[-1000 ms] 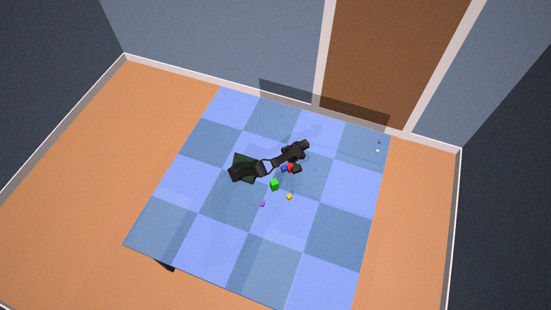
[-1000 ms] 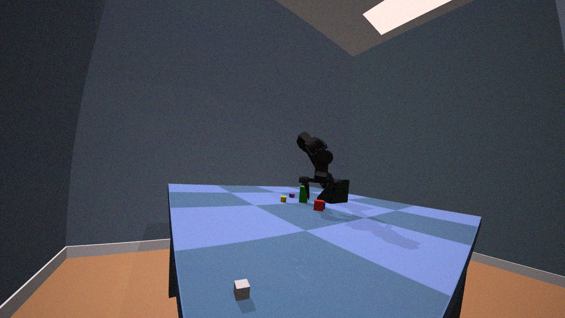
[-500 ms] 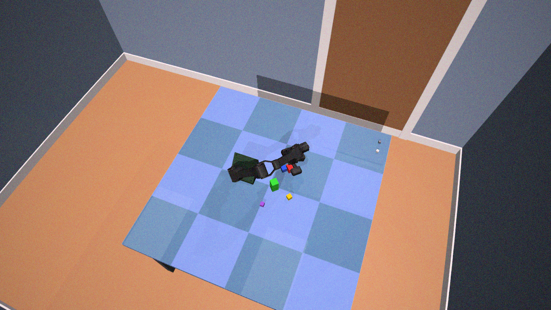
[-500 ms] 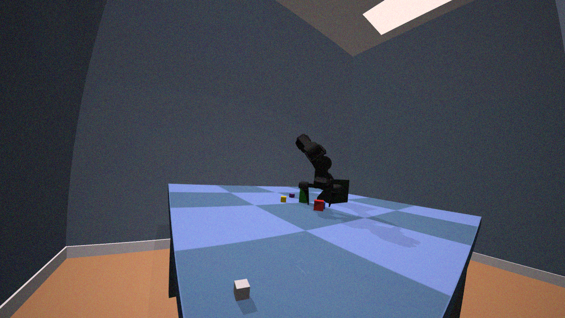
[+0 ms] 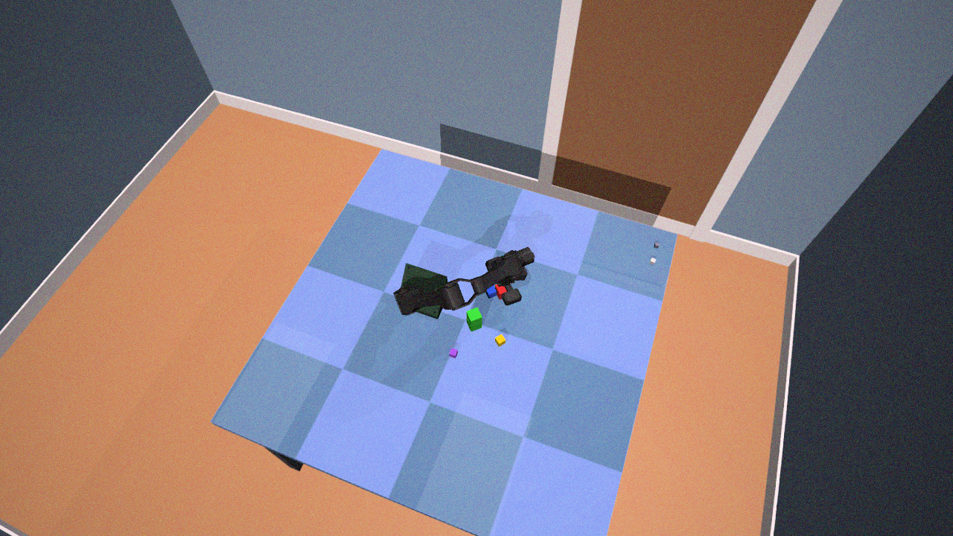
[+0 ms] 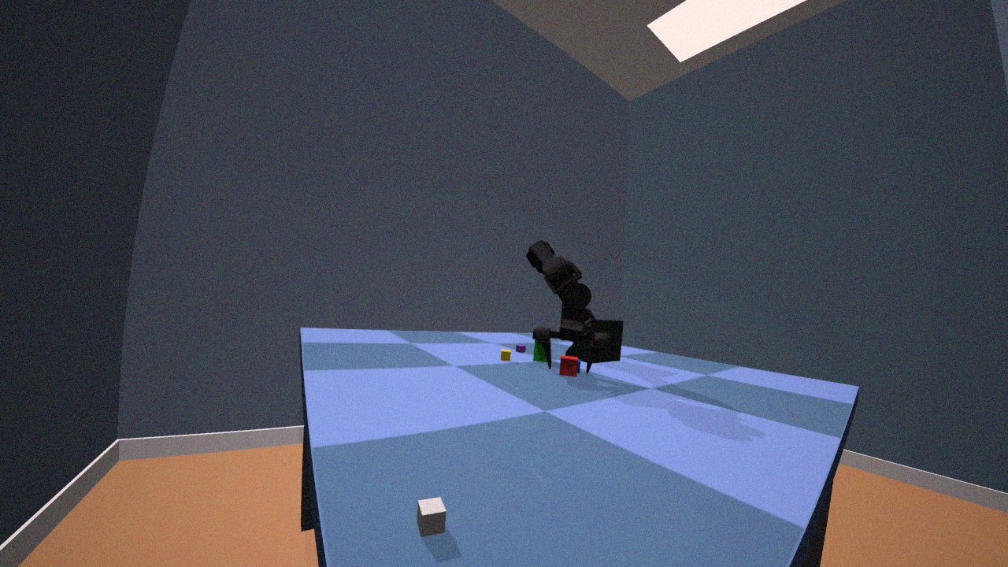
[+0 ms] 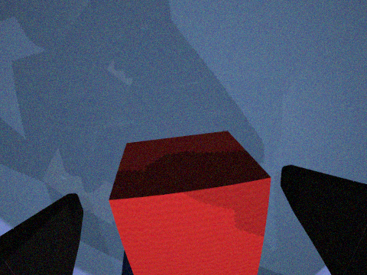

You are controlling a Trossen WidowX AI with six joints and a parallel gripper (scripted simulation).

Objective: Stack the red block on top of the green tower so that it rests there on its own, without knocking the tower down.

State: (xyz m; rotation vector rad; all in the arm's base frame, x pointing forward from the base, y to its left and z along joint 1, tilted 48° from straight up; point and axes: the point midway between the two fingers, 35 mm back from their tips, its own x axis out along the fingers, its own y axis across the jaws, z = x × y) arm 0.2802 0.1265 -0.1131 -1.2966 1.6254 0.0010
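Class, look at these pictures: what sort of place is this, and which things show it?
Probably a bare test room for a robot: a checkered table with an arm, small coloured blocks such as the red block, plain walls and a door.

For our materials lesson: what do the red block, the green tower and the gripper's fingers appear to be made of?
Red block: flat, matte, uniform colour with crisp edges, perhaps painted wood or plastic; no grain shows.
Green tower: the same plain matte look, equally open.
Fingers: dull black, without shine, possibly plastic or rubber.
The gripper is open around the red block.
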